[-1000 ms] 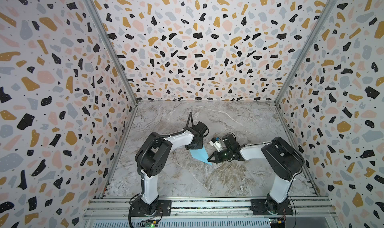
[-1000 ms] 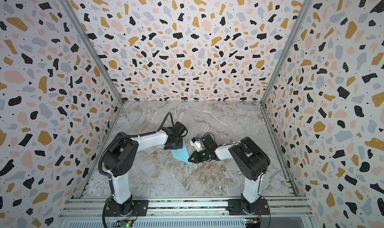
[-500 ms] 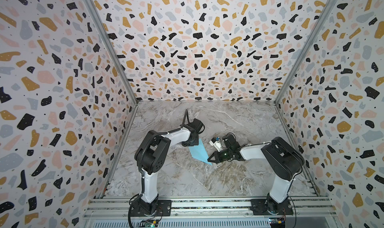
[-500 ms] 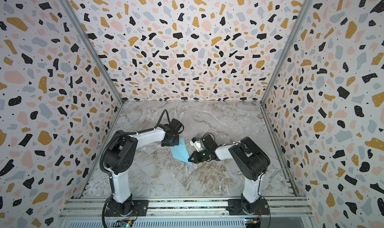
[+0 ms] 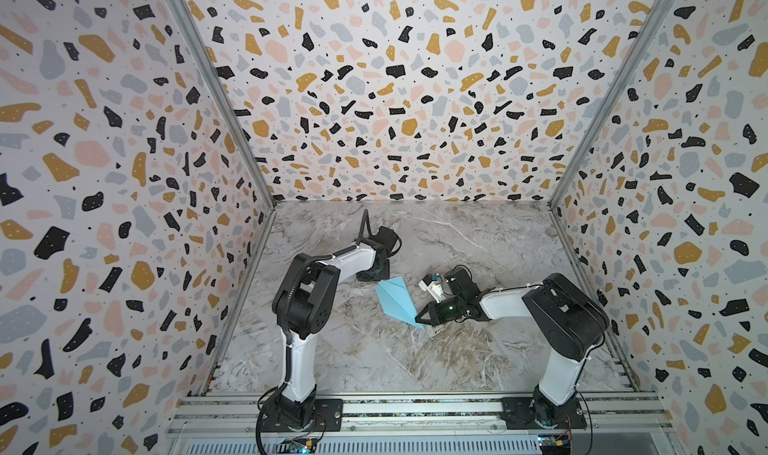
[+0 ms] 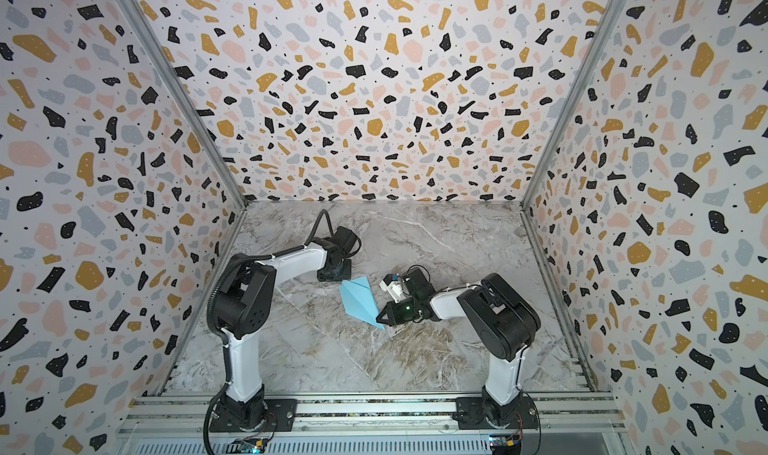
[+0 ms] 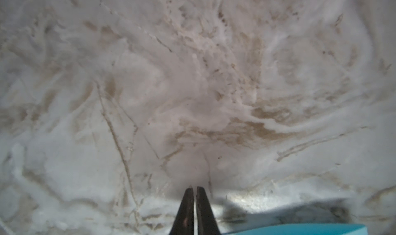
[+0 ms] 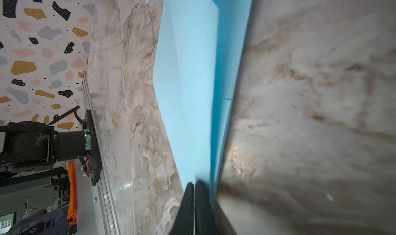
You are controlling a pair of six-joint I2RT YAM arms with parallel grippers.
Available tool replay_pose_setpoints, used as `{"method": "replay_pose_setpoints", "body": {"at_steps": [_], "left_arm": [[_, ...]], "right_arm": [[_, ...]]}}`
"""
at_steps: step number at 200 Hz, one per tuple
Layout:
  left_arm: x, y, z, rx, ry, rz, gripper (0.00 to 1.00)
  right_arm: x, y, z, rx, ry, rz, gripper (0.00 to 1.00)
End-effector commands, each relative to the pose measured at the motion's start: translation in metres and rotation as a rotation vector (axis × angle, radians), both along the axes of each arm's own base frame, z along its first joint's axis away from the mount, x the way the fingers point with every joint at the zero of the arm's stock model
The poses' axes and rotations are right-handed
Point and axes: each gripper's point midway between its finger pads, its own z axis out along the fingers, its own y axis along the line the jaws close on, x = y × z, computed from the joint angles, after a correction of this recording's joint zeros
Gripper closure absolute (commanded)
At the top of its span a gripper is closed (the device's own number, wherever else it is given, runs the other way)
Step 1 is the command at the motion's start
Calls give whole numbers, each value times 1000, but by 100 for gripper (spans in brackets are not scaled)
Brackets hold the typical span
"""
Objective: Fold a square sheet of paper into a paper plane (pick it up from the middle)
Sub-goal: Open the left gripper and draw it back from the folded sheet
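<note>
While the light blue paper plane [image 5: 395,303] lies on the marbled table [image 5: 457,232] between the two arms, its narrow nose points toward the front rail and its wide tail toward the back wall, as both top views show [image 6: 359,301]. The right gripper [image 5: 419,318] lies low and turned on its side at the nose. In the right wrist view its jaws are pressed together [image 8: 194,183] and the folded paper [image 8: 186,94] runs right up to the tips, but whether any of it is nipped between them I cannot tell. The left gripper [image 5: 372,272] points down at the table just beside the tail's far corner. In the left wrist view its fingers [image 7: 188,203] stand almost together, with only a hairline slit and nothing between them, above bare marble. Only a strip of the plane's edge [image 7: 300,229] shows to one side there, clear of the fingertips.
</note>
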Motion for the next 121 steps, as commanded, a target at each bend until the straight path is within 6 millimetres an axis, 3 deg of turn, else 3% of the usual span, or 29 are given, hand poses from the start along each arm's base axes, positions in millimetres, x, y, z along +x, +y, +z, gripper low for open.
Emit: {"method": "replay_pose_setpoints", "body": {"at_steps": [1, 24, 56, 76, 92, 121], "left_arm": [[10, -2, 59, -54, -118, 8, 84], [7, 4, 96, -111, -223, 47, 74], [-6, 18, 130, -192, -339, 91, 57], [-17, 25, 146, -226, -408, 77, 46], [-27, 31, 152, -263, -459, 70, 32], [-46, 38, 153, -330, -517, 52, 15]], "right_arm": [[-3, -26, -20, -146, 50, -71, 89], [14, -12, 18, -64, -35, -76, 83], [31, -6, 64, 8, -172, -91, 68], [38, -12, 77, -2, -271, -112, 55], [43, -20, 82, -17, -347, -119, 47], [48, -14, 90, 6, -448, -28, 43]]}}
